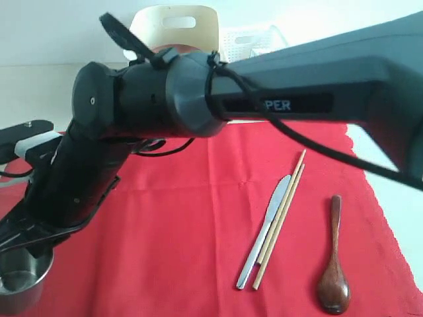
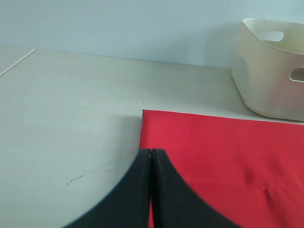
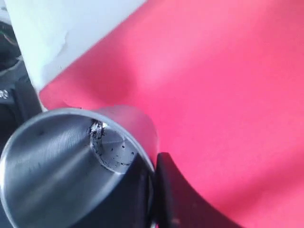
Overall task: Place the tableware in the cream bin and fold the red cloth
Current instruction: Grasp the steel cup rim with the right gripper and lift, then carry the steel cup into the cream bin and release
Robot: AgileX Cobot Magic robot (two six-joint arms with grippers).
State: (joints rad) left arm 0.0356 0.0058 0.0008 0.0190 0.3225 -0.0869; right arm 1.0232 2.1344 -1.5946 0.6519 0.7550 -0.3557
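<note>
My right arm reaches across to the lower left, where its gripper (image 3: 154, 161) is shut on the rim of the steel cup (image 3: 61, 166), one finger inside and one outside. The cup (image 1: 23, 281) is upright at the left edge of the red cloth (image 1: 185, 231). On the cloth lie the silver knife (image 1: 264, 231), the chopsticks (image 1: 281, 218) and the dark wooden spoon (image 1: 334, 264). My left gripper (image 2: 151, 152) is shut on nothing, above the cloth's edge (image 2: 213, 152). The cream bin (image 1: 175, 30) stands behind the cloth. A brown round dish shows in the bin.
A white lattice basket (image 1: 254, 39) stands right of the cream bin (image 2: 270, 80). The bulky right arm (image 1: 264, 86) crosses the scene and hides the back of the cloth. Pale tabletop (image 2: 71, 118) lies beyond the cloth's left edge.
</note>
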